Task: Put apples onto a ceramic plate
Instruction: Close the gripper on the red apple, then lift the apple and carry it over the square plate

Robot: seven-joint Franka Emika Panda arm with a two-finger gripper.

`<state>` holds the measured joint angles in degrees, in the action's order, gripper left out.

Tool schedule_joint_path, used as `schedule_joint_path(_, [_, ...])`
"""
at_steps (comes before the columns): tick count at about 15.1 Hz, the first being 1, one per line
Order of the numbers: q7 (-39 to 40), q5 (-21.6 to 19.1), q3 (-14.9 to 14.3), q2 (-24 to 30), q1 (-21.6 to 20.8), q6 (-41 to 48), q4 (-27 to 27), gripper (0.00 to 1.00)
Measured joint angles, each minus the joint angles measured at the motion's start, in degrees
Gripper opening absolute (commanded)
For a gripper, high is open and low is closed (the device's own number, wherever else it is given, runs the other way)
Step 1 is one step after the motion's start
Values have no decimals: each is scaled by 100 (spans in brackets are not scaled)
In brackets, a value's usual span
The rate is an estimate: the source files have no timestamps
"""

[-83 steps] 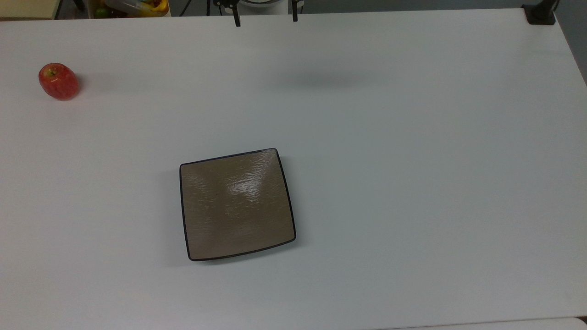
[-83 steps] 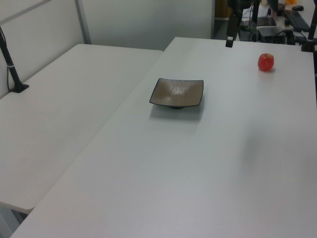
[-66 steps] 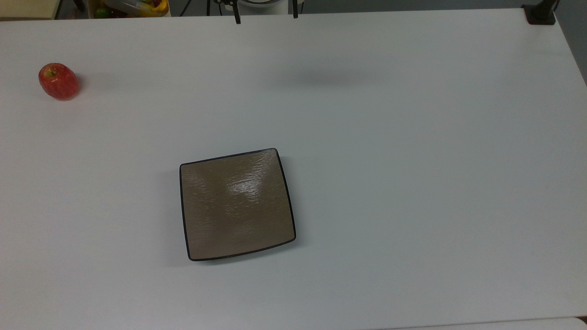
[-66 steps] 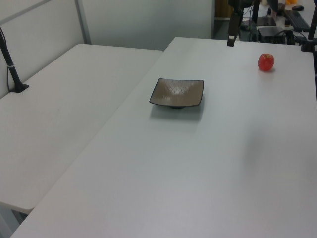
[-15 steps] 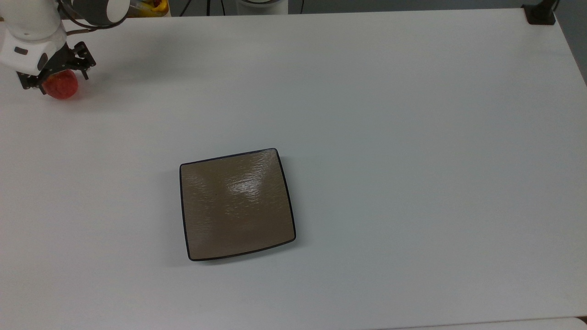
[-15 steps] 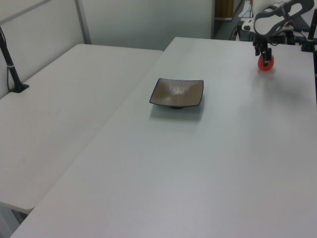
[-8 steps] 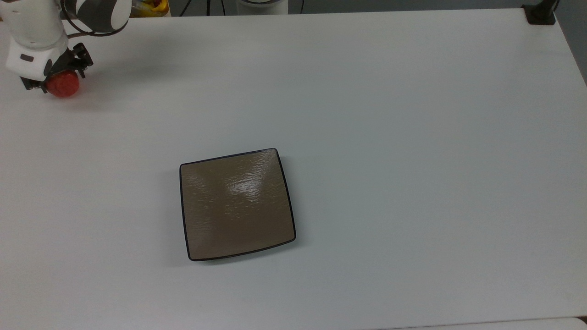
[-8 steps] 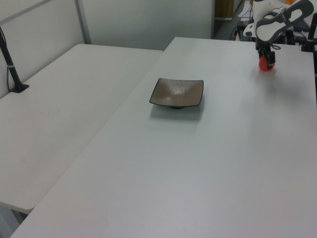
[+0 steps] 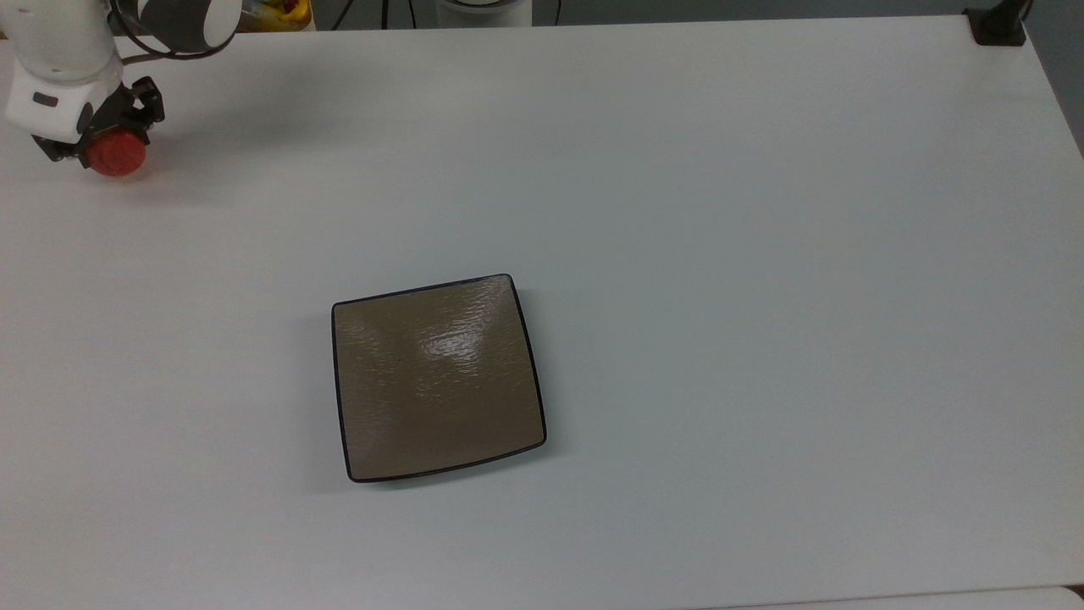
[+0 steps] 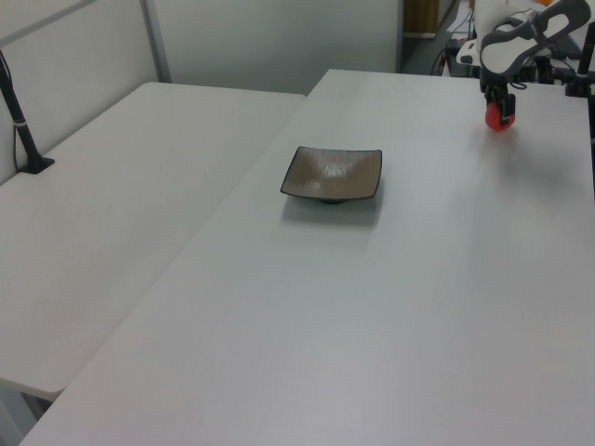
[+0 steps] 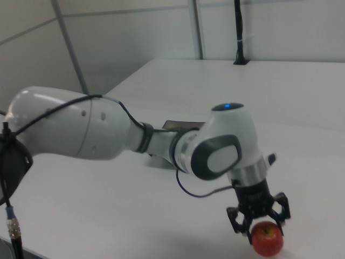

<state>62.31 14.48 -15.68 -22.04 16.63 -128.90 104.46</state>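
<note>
With the black two-finger gripper point(image 9: 100, 140) low at ten o'clock in the top view, pinches the small round red apple point(image 9: 116, 154) across its upper half, having closed in from the wider straddle of a second ago. Leaves the square glossy tan-brown ceramic plate point(image 9: 436, 377) bare, just toward seven o'clock of the middle of the white table point(image 9: 762, 254), well apart from the fruit and off at its four o'clock. Suggests a grasp made, with lift and carry to that plate not yet done.

We see even, bright overhead light, glare on the plate point(image 9: 453, 343), soft shadows, slightly hazy pictures.
</note>
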Motion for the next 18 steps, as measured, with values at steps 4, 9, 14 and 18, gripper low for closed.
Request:
schedule_joint_path(4, [-139,0,15,637,-430,1001,-73,38])
schedule_joint_path(9, [-527,-13,58,1614,-1091,2323,-220,40])
schedule_joint_path(14, [-1199,-414,75,2146,-1755,3249,-404,40])
schedule_joint_path(18, [-1574,-999,80,2200,-2133,3639,-830,40])
